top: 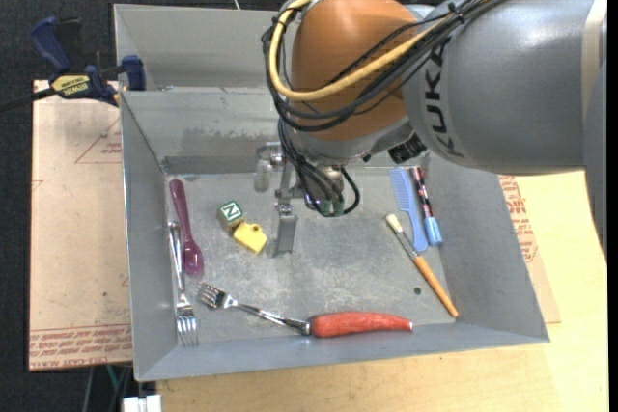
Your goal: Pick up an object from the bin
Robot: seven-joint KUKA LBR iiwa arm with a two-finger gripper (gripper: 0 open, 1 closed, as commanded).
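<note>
The gripper [284, 241] hangs low near the middle of the bin [203, 125], a slim grey metal piece under a rounded orange cover [348, 53] looped with yellow and black cables. Whether it is spread or pressed together cannot be told. Its tip stands just right of a small yellow block [249, 237], wedge-shaped and smooth; nothing shows gripped. Just up-left of that lies a green cube [230, 212] with a white letter face. That makes two small blocks.

The bin floor is dull, scuffed grey metal. Along the left wall lie one glossy purple spoon [182, 225] and one steel fork [182, 309], side by side. Near the front lies a second fork [290, 318] with a fat red handle. On the right lie one paintbrush [425, 270] with an orange handle, one flat blue plastic stick [406, 206] and one thin red-and-dark stick [422, 191].
</note>
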